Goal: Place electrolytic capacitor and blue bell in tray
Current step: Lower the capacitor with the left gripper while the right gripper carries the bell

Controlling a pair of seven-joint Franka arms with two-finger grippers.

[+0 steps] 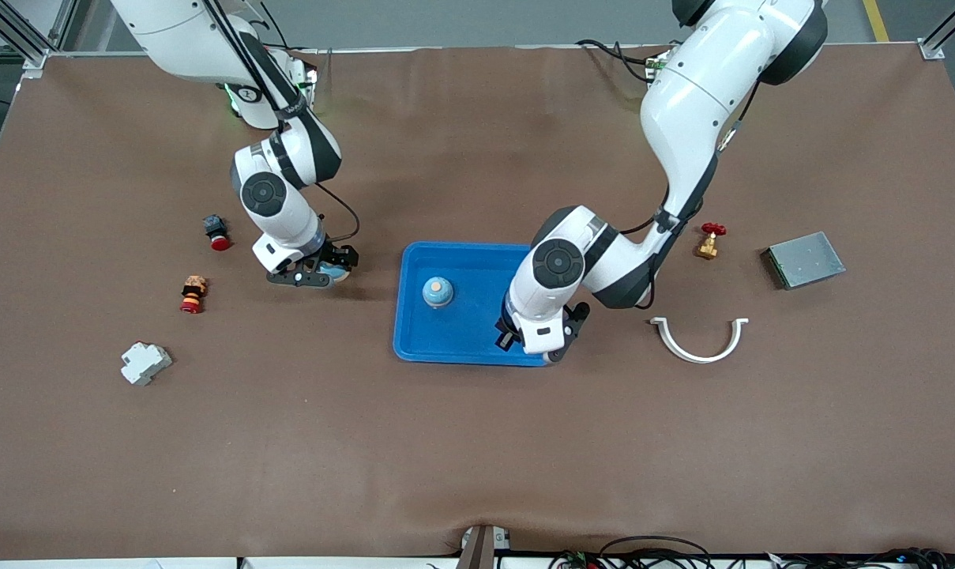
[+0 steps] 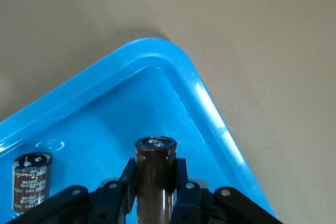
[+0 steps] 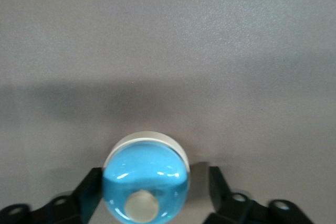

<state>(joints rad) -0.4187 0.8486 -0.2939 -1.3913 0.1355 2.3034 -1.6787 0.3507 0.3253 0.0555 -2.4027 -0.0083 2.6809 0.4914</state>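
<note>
The blue tray (image 1: 477, 265) lies mid-table. A blue bell (image 1: 438, 291) with a beige knob stands in it. My left gripper (image 1: 536, 344) is over the tray's corner nearest the front camera at the left arm's end. It is shut on a dark brown electrolytic capacitor (image 2: 155, 169), held upright above the tray floor (image 2: 105, 124). A second dark capacitor (image 2: 31, 182) stands in the tray. My right gripper (image 1: 319, 274) is low over the table beside the tray toward the right arm's end. Its fingers (image 3: 92, 184) are open around another blue bell (image 3: 144, 177) on the table.
A red push button (image 1: 217, 231), a red and yellow stacked part (image 1: 193, 294) and a white breaker (image 1: 144, 363) lie toward the right arm's end. A brass valve (image 1: 711, 239), a grey metal box (image 1: 803, 259) and a white curved clamp (image 1: 700, 340) lie toward the left arm's end.
</note>
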